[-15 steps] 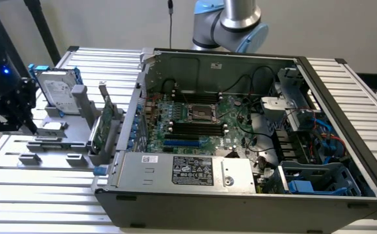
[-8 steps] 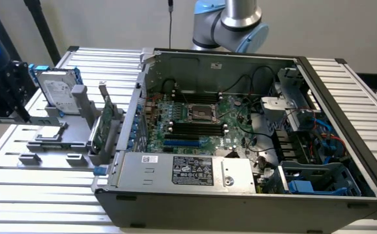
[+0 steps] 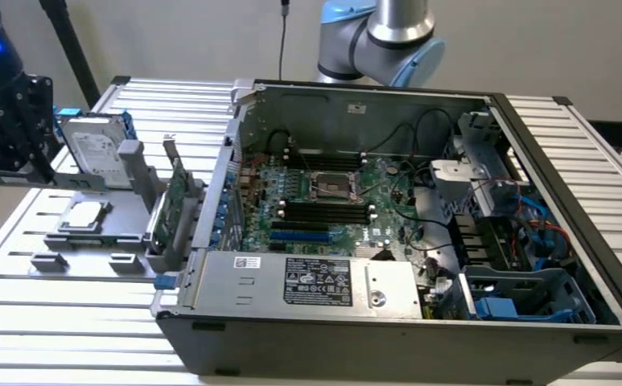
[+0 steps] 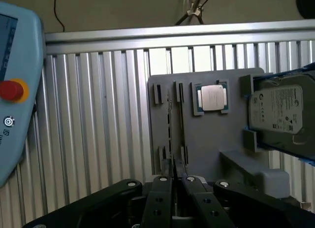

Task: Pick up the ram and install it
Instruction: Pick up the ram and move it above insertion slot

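A black end effector (image 3: 12, 141) hangs at the exterior view's left edge, just beside a hard drive (image 3: 94, 153) that stands upright in blue rails on a gray holder (image 3: 128, 233). A processor (image 3: 83, 215) lies flat on the holder. A green card (image 3: 169, 211) stands on edge at the side nearest the open case (image 3: 397, 326). Inside the case lies the motherboard (image 3: 381, 181) with black memory slots (image 3: 322, 213). Everything rests on a slatted table (image 3: 63, 322).

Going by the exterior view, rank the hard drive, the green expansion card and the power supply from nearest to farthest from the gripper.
1. Hard drive, beside the gripper, on the exterior view's left.
2. Green expansion card, upright beside the case.
3. Power supply, inside the case.
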You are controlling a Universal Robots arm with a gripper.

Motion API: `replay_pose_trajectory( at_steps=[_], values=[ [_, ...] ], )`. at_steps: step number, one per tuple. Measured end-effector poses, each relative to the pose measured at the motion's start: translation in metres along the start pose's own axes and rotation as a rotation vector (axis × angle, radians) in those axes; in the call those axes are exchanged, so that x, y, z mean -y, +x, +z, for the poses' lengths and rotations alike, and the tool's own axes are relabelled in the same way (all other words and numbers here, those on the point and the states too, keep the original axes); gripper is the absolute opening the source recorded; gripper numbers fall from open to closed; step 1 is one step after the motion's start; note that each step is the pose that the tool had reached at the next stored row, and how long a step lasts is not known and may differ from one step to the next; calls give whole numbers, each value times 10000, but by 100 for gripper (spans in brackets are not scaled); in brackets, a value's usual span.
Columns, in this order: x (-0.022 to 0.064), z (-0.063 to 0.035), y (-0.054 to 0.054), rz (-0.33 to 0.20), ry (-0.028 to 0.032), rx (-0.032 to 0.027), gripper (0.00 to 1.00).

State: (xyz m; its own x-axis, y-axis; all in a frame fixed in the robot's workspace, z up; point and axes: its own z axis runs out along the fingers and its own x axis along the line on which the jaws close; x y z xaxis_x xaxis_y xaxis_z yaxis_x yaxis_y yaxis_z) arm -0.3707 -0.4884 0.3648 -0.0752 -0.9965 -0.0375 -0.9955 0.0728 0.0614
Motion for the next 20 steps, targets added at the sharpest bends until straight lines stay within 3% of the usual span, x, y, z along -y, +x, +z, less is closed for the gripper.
replay_pose_trajectory(
  at_steps=[3,5,20],
  values=[
    [132,-88,-13,-2,-64,54,13],
    [219,-134,-21,-6,-86,123,13],
    [885,-416,-82,-49,-162,743,13]
  ],
)
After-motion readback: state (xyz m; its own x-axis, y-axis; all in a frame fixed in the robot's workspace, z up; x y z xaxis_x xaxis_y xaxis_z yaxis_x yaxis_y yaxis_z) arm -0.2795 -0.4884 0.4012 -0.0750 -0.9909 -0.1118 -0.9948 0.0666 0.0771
